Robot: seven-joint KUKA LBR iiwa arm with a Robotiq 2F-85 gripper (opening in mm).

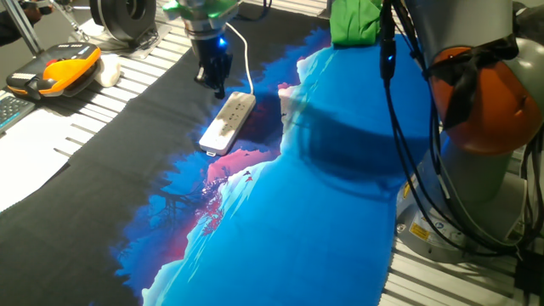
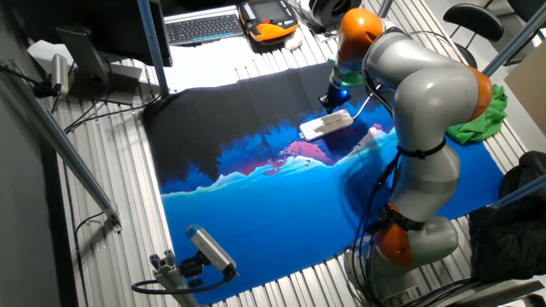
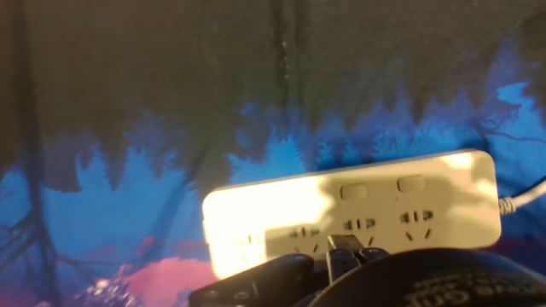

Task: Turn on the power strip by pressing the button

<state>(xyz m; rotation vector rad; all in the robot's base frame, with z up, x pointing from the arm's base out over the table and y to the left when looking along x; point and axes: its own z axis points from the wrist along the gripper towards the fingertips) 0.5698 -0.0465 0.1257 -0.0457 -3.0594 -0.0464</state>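
The power strip (image 1: 228, 121) is a slim white bar that lies on the black and blue cloth (image 1: 280, 221), with its white cord (image 1: 247, 59) leading away from the far end. It also shows in the other fixed view (image 2: 326, 124). My gripper (image 1: 218, 90) stands just above the strip's cord end, pointing down. In the hand view the strip (image 3: 350, 209) shows a row of sockets and two small oblong buttons (image 3: 352, 192). My gripper (image 3: 357, 250) hangs over the socket row, its dark fingertips (image 3: 341, 247) together with no gap between them, holding nothing.
An orange and black device (image 1: 59, 70) and papers (image 1: 25, 153) lie at the left. A green cloth (image 1: 353, 21) is bunched at the back. My arm's grey and orange body (image 2: 426, 128) stands to the right. A keyboard (image 2: 203, 27) and a small camera (image 2: 209, 247) sit at the table's edges.
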